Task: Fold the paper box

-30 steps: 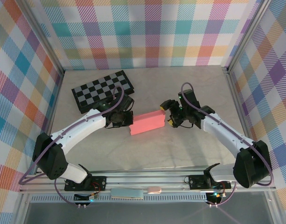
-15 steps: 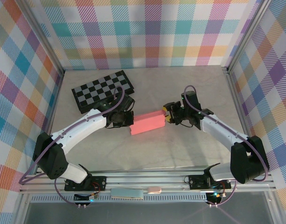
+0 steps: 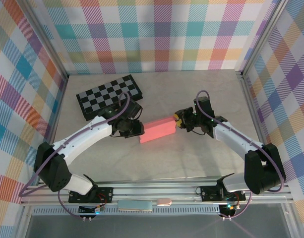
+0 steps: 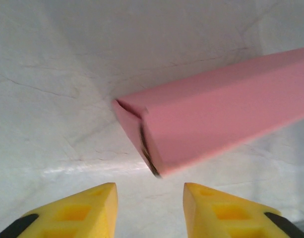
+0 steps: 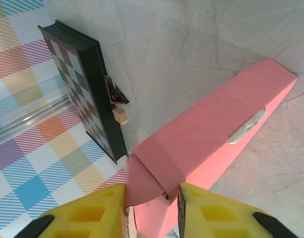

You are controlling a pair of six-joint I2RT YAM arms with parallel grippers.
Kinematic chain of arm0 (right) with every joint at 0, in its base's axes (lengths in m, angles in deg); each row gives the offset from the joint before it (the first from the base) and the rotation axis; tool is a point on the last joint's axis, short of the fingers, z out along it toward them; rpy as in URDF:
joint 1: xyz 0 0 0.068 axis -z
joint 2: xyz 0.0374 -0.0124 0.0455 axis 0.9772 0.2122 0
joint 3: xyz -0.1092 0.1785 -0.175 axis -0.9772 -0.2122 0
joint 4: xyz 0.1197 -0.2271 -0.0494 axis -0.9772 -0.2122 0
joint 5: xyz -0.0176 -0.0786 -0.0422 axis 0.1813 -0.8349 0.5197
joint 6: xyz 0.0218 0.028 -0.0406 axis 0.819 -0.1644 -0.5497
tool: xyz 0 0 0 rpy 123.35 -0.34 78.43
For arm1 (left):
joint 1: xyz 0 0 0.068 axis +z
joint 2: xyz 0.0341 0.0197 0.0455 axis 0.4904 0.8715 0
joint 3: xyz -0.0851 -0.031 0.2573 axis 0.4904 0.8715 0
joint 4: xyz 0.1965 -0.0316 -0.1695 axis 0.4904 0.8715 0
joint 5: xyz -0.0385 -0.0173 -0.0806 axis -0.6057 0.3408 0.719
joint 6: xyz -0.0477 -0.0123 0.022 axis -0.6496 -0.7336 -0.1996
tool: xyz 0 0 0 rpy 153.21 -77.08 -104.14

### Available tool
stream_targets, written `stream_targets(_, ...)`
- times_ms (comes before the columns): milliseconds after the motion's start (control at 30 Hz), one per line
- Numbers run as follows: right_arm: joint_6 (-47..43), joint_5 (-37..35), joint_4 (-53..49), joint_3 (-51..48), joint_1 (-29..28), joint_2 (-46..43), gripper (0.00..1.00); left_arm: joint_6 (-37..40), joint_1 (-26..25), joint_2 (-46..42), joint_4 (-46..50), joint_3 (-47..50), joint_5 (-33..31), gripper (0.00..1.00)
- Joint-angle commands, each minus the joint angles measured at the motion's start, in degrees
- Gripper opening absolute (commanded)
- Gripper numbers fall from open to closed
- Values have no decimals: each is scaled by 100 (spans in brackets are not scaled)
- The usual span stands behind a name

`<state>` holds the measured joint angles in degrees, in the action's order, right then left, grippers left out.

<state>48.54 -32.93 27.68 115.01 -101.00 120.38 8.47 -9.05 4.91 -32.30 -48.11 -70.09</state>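
Flap of paper box between fingers of right pincer, right-wrist close-up

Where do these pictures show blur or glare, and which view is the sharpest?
Left wrist view: the paper box is soft at its near end, dark edge smeared; a glare band lies on the table below. Right wrist view: sharpest, checkered board crisp. Top external view: even light, faint shadows.

I am seeing a flat black-and-grey checkered board lying on the pale marbled tabletop, toward the plaid-patterned walls' back-left corner.
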Motion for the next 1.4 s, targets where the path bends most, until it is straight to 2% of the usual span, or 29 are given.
stream_targets(0, -97, -102, -241, -119, 10, 203, 28, -960, 177, -518, -357, -3, 697, 43)
stream_targets(233, -154, -146, -410, -52, 4, 269, 25, -2550, 549, -832, -1688, 819, 1234, 46)
stream_targets(400, -154, -150, -464, -72, 4, 236, 24, -3214, 761, -876, -2324, 1281, 1404, 46)
stream_targets(800, -150, -148, -470, -96, 4, 253, 22, -3884, 932, -1153, -2645, 1858, 1203, 46)
stream_targets(1033, -155, -131, -509, -83, 6, 263, 21, -4223, 985, -1301, -3003, 2251, 1151, 41)
stream_targets(1367, -142, -151, -702, -26, 4, 298, 17, -4242, 985, -1412, -3009, 2614, 1230, 29)
